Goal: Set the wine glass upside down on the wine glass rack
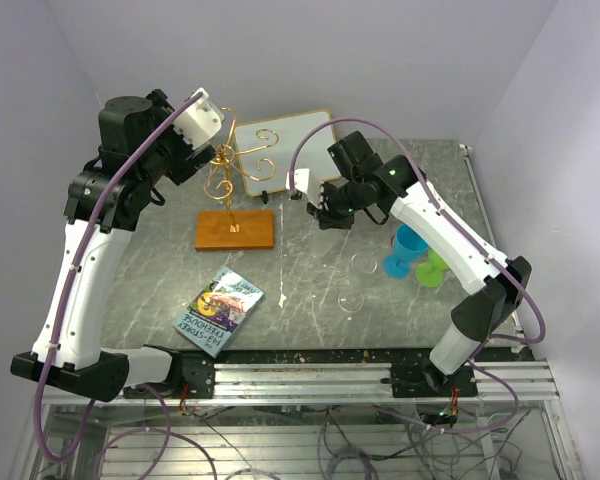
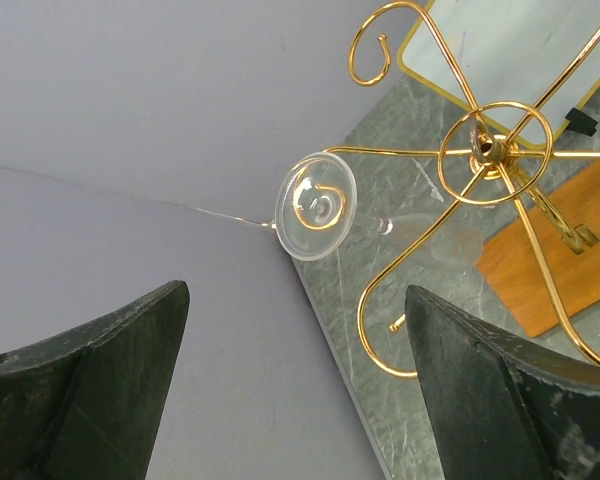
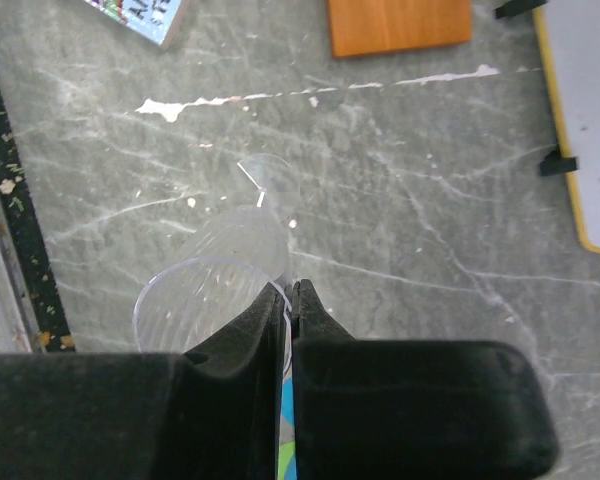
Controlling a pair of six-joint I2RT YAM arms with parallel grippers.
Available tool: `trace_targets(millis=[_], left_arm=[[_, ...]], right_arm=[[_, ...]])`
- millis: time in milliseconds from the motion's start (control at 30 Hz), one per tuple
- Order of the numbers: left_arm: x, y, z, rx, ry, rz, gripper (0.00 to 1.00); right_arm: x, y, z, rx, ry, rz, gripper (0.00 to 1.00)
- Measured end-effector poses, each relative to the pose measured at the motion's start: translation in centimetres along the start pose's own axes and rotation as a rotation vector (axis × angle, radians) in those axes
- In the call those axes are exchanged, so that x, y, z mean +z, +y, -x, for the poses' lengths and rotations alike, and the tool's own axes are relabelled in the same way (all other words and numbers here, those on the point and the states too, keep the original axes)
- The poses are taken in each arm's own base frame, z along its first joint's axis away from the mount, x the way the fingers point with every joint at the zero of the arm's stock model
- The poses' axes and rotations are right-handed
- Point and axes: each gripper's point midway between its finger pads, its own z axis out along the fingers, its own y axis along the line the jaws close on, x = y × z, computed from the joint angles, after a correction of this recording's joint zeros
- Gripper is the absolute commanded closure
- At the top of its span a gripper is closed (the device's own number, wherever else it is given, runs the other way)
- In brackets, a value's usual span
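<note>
Left gripper (image 2: pixel 298 300), fingers wide apart and empty, faces the wine glass rack (image 2: pixel 492 148), where a wine glass (image 2: pixel 316 205) sits with its foot on a curled arm. Right gripper (image 3: pixel 290 295), fingers pressed together, holds a second glass (image 3: pixel 230 265) by its rim.

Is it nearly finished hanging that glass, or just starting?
Nearly finished, it seems. Done: a clear wine glass hangs from a curled arm of the gold rack, apparently upside down. In hand: a second clear glass, the right gripper shut on its rim; the left gripper is open and clear of the hanging one. Left: probably backing the left arm away.
</note>
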Motion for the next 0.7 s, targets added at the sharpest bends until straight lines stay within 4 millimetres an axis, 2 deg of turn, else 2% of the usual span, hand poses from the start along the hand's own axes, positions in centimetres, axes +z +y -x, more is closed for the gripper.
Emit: trace_targets(millis=[167,267,367,533,600,700], left_arm=[[0.0,-0.1,0.2,-0.028,-0.010,0.000,0.01],[0.0,-0.3,0.9,-0.075,-0.043,-0.010,0.00],[-0.2,-0.5,2.3,-0.136,-0.102,-0.031,0.02],[-0.5,-1.2,4.9,-0.240,-0.213,-0.089,0.05],[-0.6,-1.6,5.9,-0.286,-0.254,-0.123,0.06],[-0.7,-2.1,7.0,-0.345,-0.300,-0.160,0.07]], right_arm=[[-1.4,-2.3,1.1,-0.007,-0.030,-0.110,1.00],[-3.3,-4.8,1.5,0.020,-0.051,-0.225,1.00],[-6.6,-8.5,1.9,0.087,-0.097,-0.373,1.00],[-14.3,-15.0,0.8,0.248,-0.190,-0.685,1.00],[-17.0,-16.3,0.5,0.293,-0.222,-0.790,1.00],[-20.1,-16.9,1.4,0.324,-0.288,-0.901,1.00]])
